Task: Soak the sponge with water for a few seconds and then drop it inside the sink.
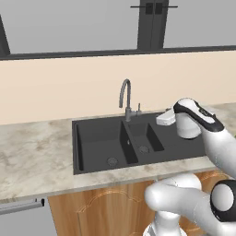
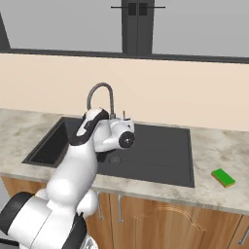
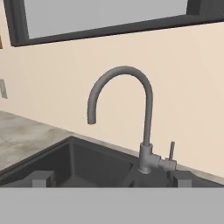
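The sponge, green on top with a yellow layer below, lies flat on the counter to the right of the sink. The dark double-basin sink has a grey gooseneck faucet behind its divider. My gripper is open, with nothing between its fingertips. It hovers over the sink and faces the faucet, far left of the sponge. My hand hangs above the smaller basin. The water is out of view.
A marbled stone counter surrounds the sink, with wooden cabinet fronts below. A beige wall and a window rise behind the faucet. A small lever stands beside the faucet base.
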